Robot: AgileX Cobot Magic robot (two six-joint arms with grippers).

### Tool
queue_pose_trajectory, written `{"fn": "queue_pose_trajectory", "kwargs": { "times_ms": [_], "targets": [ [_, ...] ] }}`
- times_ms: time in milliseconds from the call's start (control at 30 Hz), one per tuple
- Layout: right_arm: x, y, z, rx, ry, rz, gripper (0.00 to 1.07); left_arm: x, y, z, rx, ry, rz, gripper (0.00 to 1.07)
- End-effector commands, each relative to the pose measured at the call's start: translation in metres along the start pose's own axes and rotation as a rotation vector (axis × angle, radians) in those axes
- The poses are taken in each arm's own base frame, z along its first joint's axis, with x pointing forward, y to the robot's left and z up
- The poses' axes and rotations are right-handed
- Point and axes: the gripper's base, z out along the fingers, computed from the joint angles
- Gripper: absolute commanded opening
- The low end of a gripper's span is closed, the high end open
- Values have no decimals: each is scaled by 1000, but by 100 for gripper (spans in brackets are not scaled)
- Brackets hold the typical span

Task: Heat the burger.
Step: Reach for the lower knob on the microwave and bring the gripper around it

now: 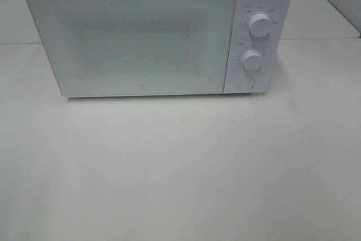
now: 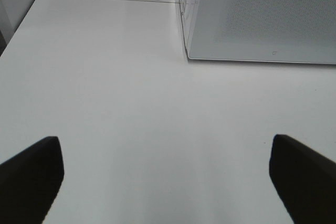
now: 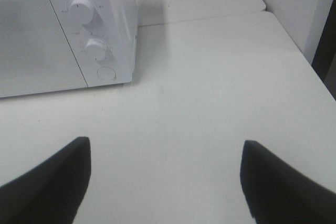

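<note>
A white microwave [image 1: 135, 38] stands at the back of the white table [image 1: 180, 167], its door shut, with two knobs [image 1: 259, 24] and a round button [image 1: 246, 82] on its right panel. The burger is not in view in any frame. My left gripper [image 2: 165, 177] is open and empty above the table, in front of the microwave's left corner [image 2: 186, 51]. My right gripper [image 3: 165, 177] is open and empty above the table, in front of and to the right of the microwave's control panel [image 3: 92, 30]. Neither gripper shows in the exterior view.
A seam between two tabletops [image 1: 321, 39] runs behind the microwave's front. A wall [image 3: 294, 3] rises at the table's right edge. The table's left edge [image 2: 21, 30] shows in the left wrist view.
</note>
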Motion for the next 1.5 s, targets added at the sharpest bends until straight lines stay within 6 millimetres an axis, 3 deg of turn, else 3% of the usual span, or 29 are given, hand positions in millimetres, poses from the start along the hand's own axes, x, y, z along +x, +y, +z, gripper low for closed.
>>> {"fn": "queue_pose_trajectory", "kwargs": {
  "times_ms": [33, 233, 833, 1233, 1500],
  "targets": [
    [-11, 1, 5, 3, -38, -15, 76, 4, -3, -2, 32, -14, 26, 101],
    [-21, 4, 35, -7, -135, -50, 76, 4, -3, -2, 32, -14, 26, 101],
    [-18, 14, 102, -84, -292, -136, 76, 4, -3, -2, 32, -14, 24, 101],
    [-18, 23, 150, -149, -304, -129, 76, 4, -3, -2, 32, -14, 24, 101],
    [-6, 24, 191, -156, -257, -129, 75, 4, -3, -2, 32, -14, 24, 101]
  ]
}}
